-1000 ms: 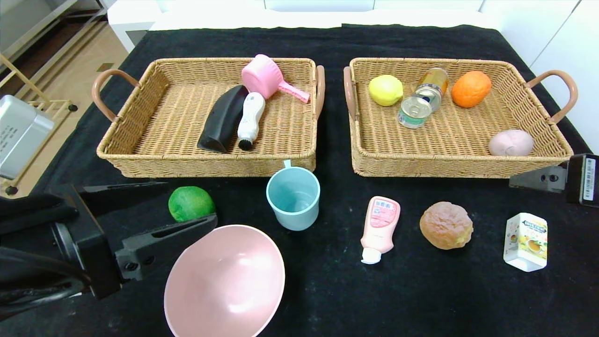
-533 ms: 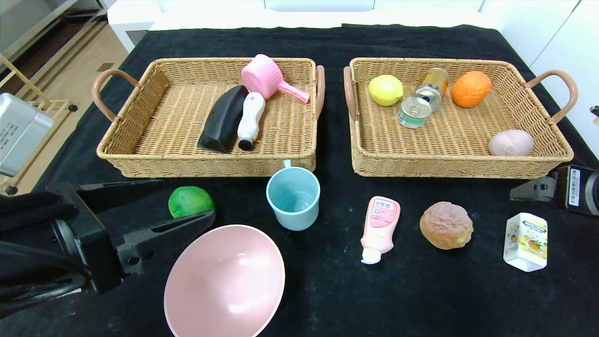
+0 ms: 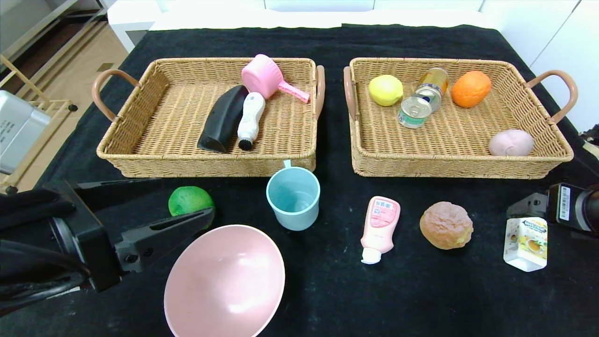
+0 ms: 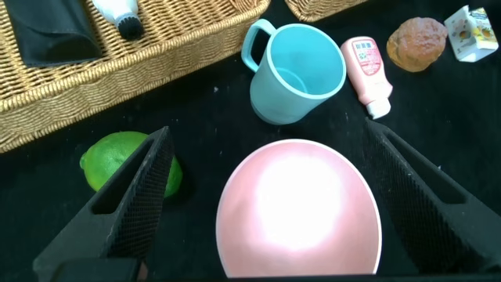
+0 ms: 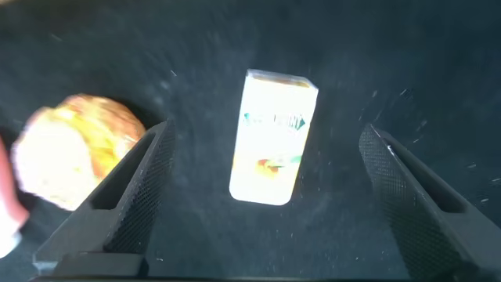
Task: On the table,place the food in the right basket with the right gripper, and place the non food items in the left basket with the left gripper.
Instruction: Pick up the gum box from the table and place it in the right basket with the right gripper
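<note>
The head view looks forward and down from above the near edge of the surface (image 3: 327,299), taking in both baskets and every loose item. The left wrist view sits close above the pink bowl (image 4: 301,207), facing down past its own gripper (image 4: 266,196) toward the blue mug (image 4: 297,70) (both also appear in the head view). The right wrist view looks almost straight down, very near the white carton (image 5: 272,137), with the bun (image 5: 74,153) at its edge; the head view shares these too.
</note>
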Robot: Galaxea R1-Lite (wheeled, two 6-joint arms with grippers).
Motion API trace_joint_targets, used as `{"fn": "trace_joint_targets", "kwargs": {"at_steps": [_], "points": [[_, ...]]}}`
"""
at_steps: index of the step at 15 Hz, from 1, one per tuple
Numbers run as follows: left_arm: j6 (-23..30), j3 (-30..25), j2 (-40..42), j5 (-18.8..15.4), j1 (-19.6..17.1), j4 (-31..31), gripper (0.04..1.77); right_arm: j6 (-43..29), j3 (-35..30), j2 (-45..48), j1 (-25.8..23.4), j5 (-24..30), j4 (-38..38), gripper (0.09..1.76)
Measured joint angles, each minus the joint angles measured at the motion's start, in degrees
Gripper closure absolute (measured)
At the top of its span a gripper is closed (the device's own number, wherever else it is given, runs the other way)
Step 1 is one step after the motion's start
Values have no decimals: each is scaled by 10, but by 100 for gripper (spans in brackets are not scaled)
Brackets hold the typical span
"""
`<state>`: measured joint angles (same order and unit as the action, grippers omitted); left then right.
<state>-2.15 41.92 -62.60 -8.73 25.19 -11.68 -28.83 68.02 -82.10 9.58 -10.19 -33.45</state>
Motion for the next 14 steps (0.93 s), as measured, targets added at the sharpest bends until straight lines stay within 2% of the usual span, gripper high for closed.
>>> {"fn": "trace_joint_targets", "kwargs": {"at_steps": [3,9,14], "points": [[0,0,0,0,0,0,9,-6,-13,-10,-24,37,5,14],[0,-1,0,0,0,1,9,-9,-54,-32,-33,41,64,14],[0,-1,0,-1,1,1,9,-20,-60,-49,-34,41,72,14]]}}
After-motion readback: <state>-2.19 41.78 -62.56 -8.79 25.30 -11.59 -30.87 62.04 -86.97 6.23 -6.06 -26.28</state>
